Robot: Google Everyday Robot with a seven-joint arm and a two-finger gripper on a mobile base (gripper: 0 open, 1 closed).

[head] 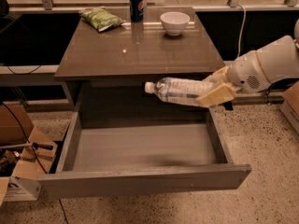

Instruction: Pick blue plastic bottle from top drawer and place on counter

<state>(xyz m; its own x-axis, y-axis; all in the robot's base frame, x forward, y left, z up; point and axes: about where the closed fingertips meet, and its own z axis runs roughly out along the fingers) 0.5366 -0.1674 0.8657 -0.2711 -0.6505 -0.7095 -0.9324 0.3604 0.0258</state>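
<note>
The blue plastic bottle, clear with a white cap, lies level in the air with its cap pointing left. It hangs above the back of the open top drawer, just below the front edge of the counter. My gripper comes in from the right on a white arm and is shut on the bottle's base end, its cream fingers clasping it. The drawer is pulled fully out and its inside is bare.
At the counter's back stand a dark blue Pepsi can, a green snack bag and a white bowl. Cardboard boxes sit on the floor at the left. A white cable hangs at the right.
</note>
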